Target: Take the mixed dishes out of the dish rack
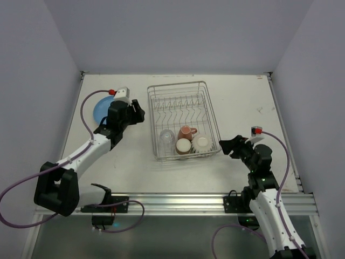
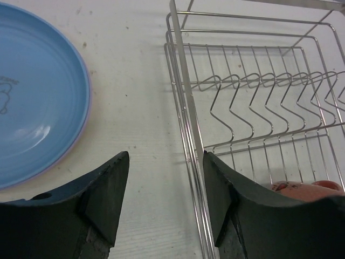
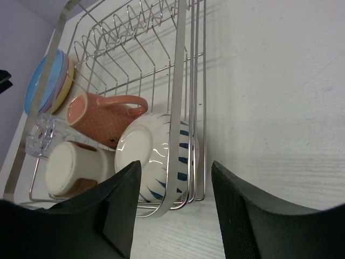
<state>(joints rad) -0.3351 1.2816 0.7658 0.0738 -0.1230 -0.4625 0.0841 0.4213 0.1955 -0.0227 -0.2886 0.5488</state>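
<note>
The rack (image 1: 183, 120) sits at centre frame, with a glass (image 1: 167, 137), two cups (image 1: 187, 132) and a bowl (image 1: 201, 143) at its lower end. Stacked plates (image 1: 102, 109) lie to its left. The left gripper (image 1: 139, 112) is beside the rack's left rim, and the right gripper (image 1: 227, 145) is by its lower right corner. Both have their fingers apart, holding nothing.

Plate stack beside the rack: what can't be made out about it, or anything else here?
- Plates under the blue plate: in the top view, the blue plate and the left arm cover them; the right wrist view shows only edges through the dish rack.
- Blue plate's dark mark: left wrist view, cut off by the left edge.
- Lower cup: right wrist view, partly behind the right gripper.
</note>
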